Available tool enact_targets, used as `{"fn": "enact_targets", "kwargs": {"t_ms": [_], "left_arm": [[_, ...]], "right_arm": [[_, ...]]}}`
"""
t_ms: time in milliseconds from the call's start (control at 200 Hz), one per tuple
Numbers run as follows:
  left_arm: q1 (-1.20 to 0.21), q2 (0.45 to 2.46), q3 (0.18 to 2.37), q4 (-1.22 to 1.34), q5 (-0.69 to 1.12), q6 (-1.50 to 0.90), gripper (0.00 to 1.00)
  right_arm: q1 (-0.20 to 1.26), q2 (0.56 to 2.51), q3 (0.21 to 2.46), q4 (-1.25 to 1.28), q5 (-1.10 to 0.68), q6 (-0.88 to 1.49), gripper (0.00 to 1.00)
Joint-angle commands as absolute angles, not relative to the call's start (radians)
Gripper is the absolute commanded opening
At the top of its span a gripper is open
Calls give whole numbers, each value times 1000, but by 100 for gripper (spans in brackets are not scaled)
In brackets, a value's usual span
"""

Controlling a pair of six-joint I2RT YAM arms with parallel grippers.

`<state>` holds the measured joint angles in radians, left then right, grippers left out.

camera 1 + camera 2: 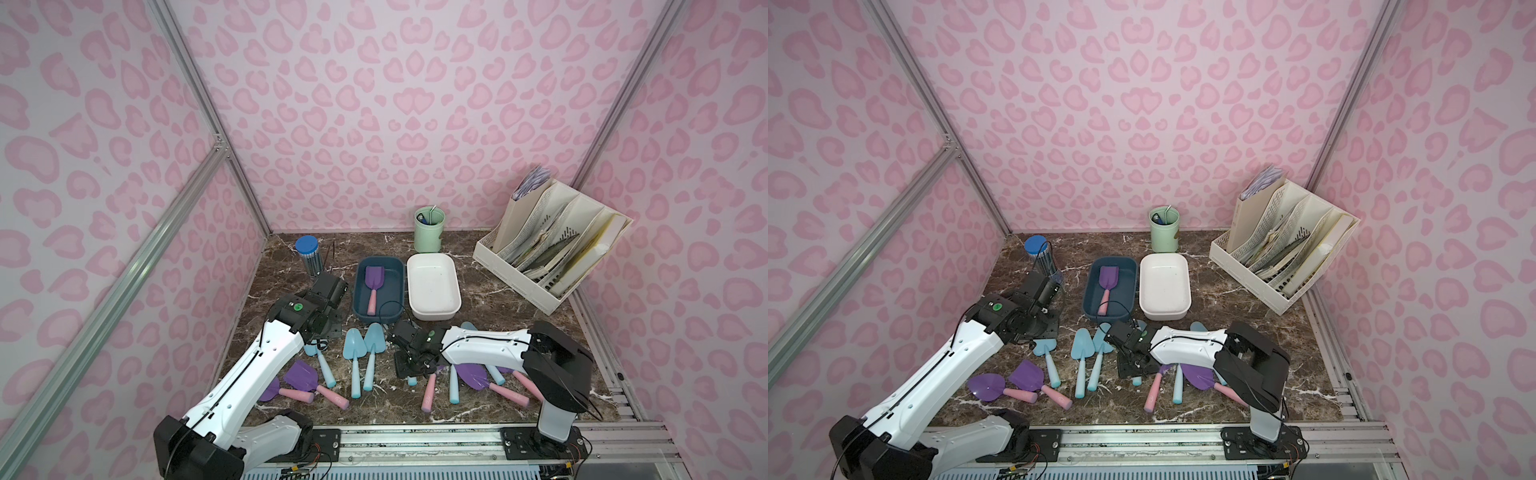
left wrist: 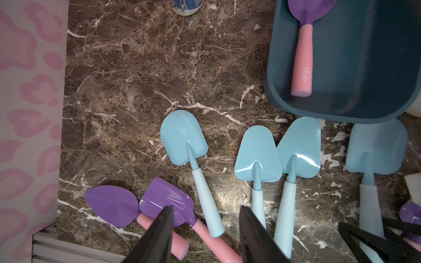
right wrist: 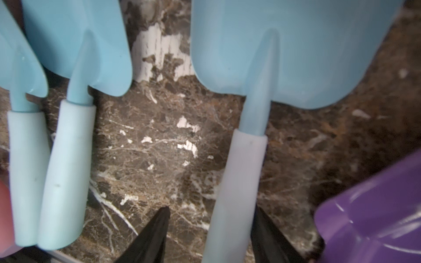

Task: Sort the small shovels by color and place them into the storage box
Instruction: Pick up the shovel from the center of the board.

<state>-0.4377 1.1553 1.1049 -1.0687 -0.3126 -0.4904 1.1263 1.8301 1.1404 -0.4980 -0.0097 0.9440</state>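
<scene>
R hand (image 3: 212, 207) released, fingers astride light-blue shovel (image 3: 237, 177) handle on counter (image 1: 498, 299). L hand (image 2: 206, 206) released, empty. One purple shovel (image 1: 372, 286) in dark-blue box (image 1: 357, 291); its handle script (image 2: 306, 76) unreadable.

Robot test cell in lab, dressed like office desk. Aluminium frame bars (image 1: 124, 270), pink printed wall panels (image 1: 395, 104), two robot arms (image 1: 486, 347) bolted on metal rail (image 1: 415, 440); marble-look tabletop (image 1: 490, 291) with file organizer (image 1: 511, 278), green pen cup (image 1: 428, 237).
</scene>
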Motion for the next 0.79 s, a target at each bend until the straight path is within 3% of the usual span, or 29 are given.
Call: {"fn": "enact_targets", "kwargs": {"t_ms": [0,790], "left_arm": [[-438,1149,1098,-1051,-302,-478,52],[-438,1111,1091,-1064,-308,-468,52]], "right_arm": [[1129,1839,1150,-526,23,953,58],[1146,1855,1183,-556,28,969,29]]}}
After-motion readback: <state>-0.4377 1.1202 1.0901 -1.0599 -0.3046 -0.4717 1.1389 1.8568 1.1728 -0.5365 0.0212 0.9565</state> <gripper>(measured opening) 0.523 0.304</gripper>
